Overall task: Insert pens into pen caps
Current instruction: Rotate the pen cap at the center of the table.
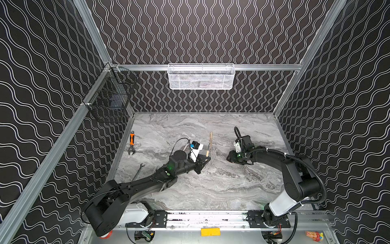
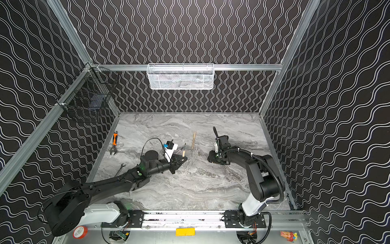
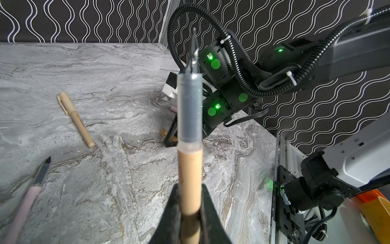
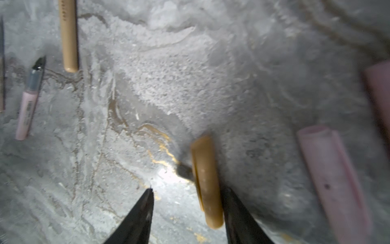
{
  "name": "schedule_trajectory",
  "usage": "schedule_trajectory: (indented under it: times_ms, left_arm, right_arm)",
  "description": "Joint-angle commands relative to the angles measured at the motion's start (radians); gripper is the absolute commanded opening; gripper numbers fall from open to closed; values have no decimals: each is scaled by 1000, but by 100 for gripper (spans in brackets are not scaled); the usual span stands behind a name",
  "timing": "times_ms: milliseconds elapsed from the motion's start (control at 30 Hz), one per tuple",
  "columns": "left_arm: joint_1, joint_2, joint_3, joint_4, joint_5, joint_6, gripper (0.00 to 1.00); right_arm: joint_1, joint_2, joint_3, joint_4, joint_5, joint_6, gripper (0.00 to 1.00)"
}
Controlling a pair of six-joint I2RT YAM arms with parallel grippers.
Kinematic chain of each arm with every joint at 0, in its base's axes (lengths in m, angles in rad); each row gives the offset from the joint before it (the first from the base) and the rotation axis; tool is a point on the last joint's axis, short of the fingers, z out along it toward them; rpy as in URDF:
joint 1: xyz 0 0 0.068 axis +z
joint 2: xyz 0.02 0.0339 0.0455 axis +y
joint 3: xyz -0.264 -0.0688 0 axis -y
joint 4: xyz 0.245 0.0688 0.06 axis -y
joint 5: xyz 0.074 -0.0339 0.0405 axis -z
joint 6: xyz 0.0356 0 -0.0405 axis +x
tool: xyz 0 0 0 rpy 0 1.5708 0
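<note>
Your right gripper (image 4: pixel 188 191) has one pen cap (image 4: pixel 206 183) between its jaws, touching one; another cap (image 4: pixel 333 179) lies just outside.

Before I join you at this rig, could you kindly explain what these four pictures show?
These are two robot arms at a marble table. Two pictures look down from overhead, from one paired camera. The other two come from a camera on each arm's wrist. The left arm's fingers are shut on an uncapped tan pen, its tip pointing away from them. The right arm's fingers stand open around a tan cap lying on the table. Also lying there are a capped tan pen, an uncapped pink pen, a pink cap, an orange-handled wrench and a silver spanner.
</note>
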Motion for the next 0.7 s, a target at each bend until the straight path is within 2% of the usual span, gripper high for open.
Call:
schedule_trajectory:
  times_ms: [0,200,467,667]
  left_arm:
    - [0,-7,0,33,-2,-2,5]
    - [0,-5,-3,38,-6,-5,5]
    - [0,-11,7,21,-7,10,5]
    - [0,0,9,36,1,1,5]
  right_arm:
    - [3,1,-3,-15,-34,22,54]
    - [2,-22,16,-54,135,54,52]
    - [2,-53,21,-51,181,78,51]
    - [1,13,65,-71,127,91,43]
